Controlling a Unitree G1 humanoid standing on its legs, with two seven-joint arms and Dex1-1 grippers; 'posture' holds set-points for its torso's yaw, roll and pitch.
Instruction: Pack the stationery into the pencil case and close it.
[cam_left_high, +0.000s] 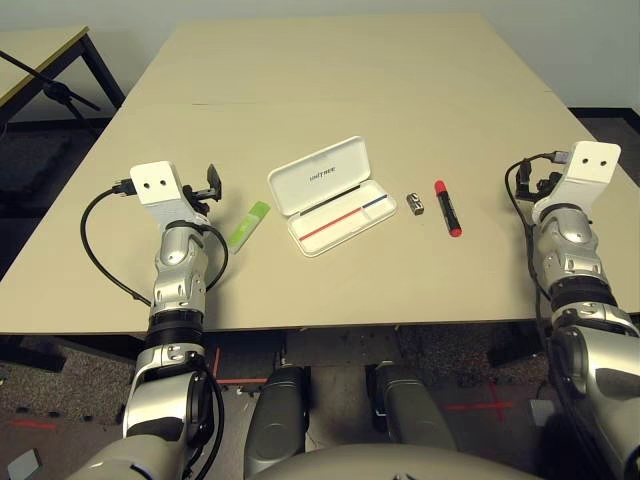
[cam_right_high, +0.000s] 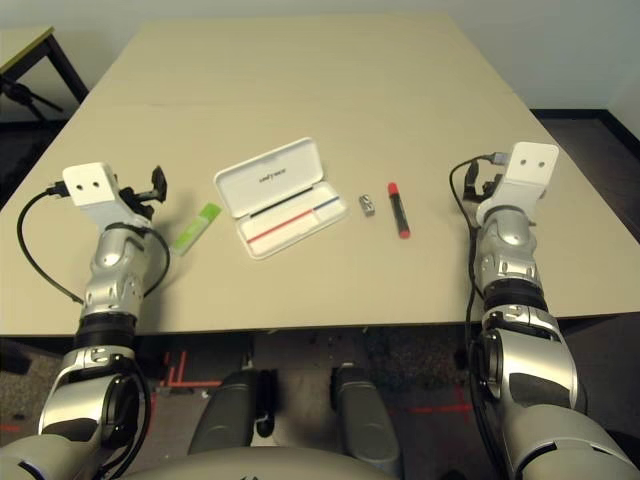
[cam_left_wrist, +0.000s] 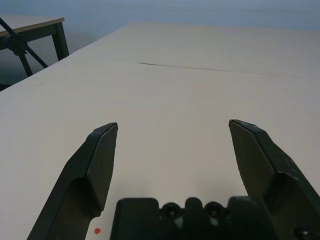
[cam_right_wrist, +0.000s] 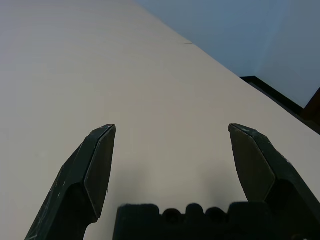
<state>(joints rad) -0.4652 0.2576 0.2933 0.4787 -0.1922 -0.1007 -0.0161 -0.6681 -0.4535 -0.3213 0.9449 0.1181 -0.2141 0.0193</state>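
Observation:
The white pencil case (cam_left_high: 333, 196) lies open in the middle of the table, its lid up toward the far side and a red and blue stripe in its tray. A flat light-green stick (cam_left_high: 249, 224) lies to its left. To its right sit a tiny silver-and-black piece (cam_left_high: 417, 204) and a red marker (cam_left_high: 447, 208) with a black section. My left gripper (cam_left_wrist: 172, 131) hovers at the left, beside the green stick, open with nothing between its fingers. My right gripper (cam_right_wrist: 171, 131) is at the far right, well clear of the marker, open and holding nothing.
The beige table (cam_left_high: 350, 90) stretches far back, with a seam line across it. A second table (cam_left_high: 40, 50) and a black stand are at the far left. Cables loop off both wrists.

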